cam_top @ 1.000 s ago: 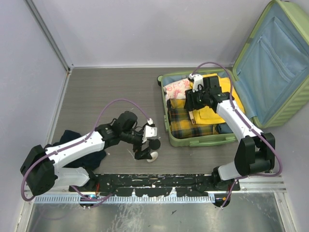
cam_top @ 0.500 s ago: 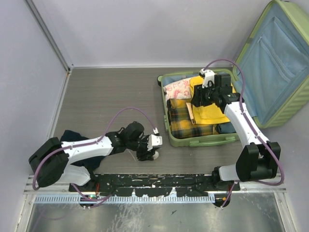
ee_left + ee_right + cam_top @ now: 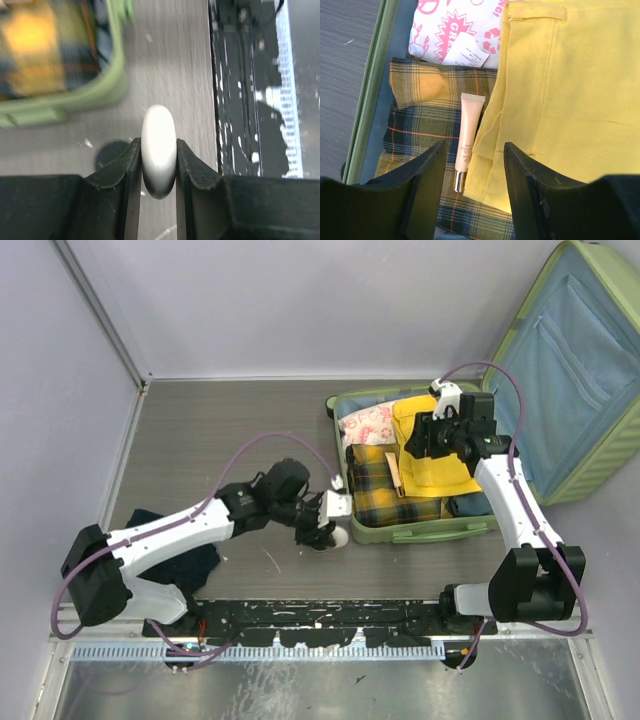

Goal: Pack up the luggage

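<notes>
The left gripper (image 3: 158, 146) was closed on a smooth white oval (image 3: 158, 135), pinched across its narrow sides with both fingers pressed flat to it. It hung over the table (image 3: 230, 430) just outside the near-left corner of the luggage (image 3: 420, 531). The right gripper (image 3: 473, 146) stood partly open and held nothing, poised above a yellow garment (image 3: 560, 90) inside the case.

The luggage lay open at the right of the table, its base flat and its lid (image 3: 575, 360) tilted up toward the far right. The base held the yellow garment, a plaid cloth (image 3: 420, 115) and a pink-printed pouch (image 3: 455, 30).

The shell looked rigid, bulky and probably too heavy for 1 arm to shift. Its ribbed plastic seemed slick, so I judged the lid's free edge the best hold for swinging it shut. The clothes inside were soft and would give under a push.

Only the left wrist view showed how the oval sat in the jaws; from above it was a pale speck. Only the right wrist view made plain a tube (image 3: 467, 135) lying on the plaid, just beside the yellow hem. Only the top view showed the raised lid and a dark cloth (image 3: 150, 524) under the left arm.
</notes>
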`<control>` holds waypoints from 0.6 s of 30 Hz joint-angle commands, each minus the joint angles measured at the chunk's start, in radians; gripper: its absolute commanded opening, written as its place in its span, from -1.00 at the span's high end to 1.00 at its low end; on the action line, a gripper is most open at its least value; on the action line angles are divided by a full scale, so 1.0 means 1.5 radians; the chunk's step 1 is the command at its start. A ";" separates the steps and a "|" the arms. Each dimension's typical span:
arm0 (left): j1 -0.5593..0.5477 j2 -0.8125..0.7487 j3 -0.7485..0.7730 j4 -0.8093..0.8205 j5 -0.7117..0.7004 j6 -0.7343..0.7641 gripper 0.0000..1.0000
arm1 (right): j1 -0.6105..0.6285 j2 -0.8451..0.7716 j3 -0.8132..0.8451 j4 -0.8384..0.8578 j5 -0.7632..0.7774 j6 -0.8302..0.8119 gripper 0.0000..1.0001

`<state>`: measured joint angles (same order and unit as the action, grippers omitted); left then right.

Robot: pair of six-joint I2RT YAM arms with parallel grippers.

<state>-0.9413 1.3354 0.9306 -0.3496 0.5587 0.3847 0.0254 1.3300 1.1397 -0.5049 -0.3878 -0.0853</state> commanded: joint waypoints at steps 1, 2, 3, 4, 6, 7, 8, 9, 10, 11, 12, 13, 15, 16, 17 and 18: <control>0.002 0.064 0.173 -0.069 0.034 0.016 0.81 | -0.022 -0.036 0.006 0.018 -0.023 0.025 -0.10; 0.003 0.093 0.216 -0.088 0.036 0.004 0.81 | -0.029 -0.037 0.005 0.019 -0.026 0.028 -0.10; 0.005 0.123 0.257 -0.102 0.039 -0.007 0.81 | -0.036 -0.038 0.005 0.020 -0.028 0.031 -0.11; 0.007 0.151 0.297 -0.113 0.039 -0.019 0.80 | -0.042 -0.038 0.006 0.020 -0.030 0.033 -0.11; 0.012 0.210 0.383 -0.129 0.041 -0.047 0.78 | -0.051 -0.038 0.012 0.019 -0.029 0.032 -0.11; 0.017 0.237 0.420 -0.139 0.056 -0.056 0.77 | -0.055 -0.037 0.015 0.017 -0.029 0.032 -0.11; 0.022 0.268 0.452 -0.154 0.073 -0.063 0.77 | -0.058 -0.036 0.017 0.014 -0.030 0.031 -0.11; 0.025 0.296 0.485 -0.171 0.083 -0.071 0.77 | -0.059 -0.036 0.018 0.012 -0.031 0.029 -0.11; 0.029 0.322 0.512 -0.177 0.084 -0.082 0.77 | -0.060 -0.036 0.018 0.013 -0.031 0.028 -0.11; 0.034 0.347 0.534 -0.180 0.086 -0.094 0.77 | -0.061 -0.036 0.017 0.012 -0.029 0.030 -0.11; 0.040 0.369 0.558 -0.184 0.091 -0.106 0.76 | -0.061 -0.036 0.016 0.012 -0.031 0.030 -0.11; 0.048 0.391 0.577 -0.185 0.100 -0.118 0.76 | -0.061 -0.036 0.015 0.012 -0.031 0.031 -0.11; 0.059 0.429 0.609 -0.181 0.110 -0.139 0.77 | -0.063 -0.039 0.011 0.012 -0.029 0.032 -0.11; 0.063 0.448 0.626 -0.187 0.110 -0.142 0.76 | -0.065 -0.040 0.008 0.013 -0.029 0.032 -0.11; 0.066 0.467 0.642 -0.191 0.109 -0.141 0.77 | -0.066 -0.041 0.006 0.013 -0.028 0.032 -0.11; 0.070 0.487 0.657 -0.199 0.107 -0.139 0.77 | -0.067 -0.042 0.005 0.014 -0.029 0.032 -0.11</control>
<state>-0.8612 2.0087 1.8076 -0.6106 0.6659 0.2241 -0.0677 1.3121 1.1389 -0.5053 -0.4175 -0.0486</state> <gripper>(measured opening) 0.271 0.552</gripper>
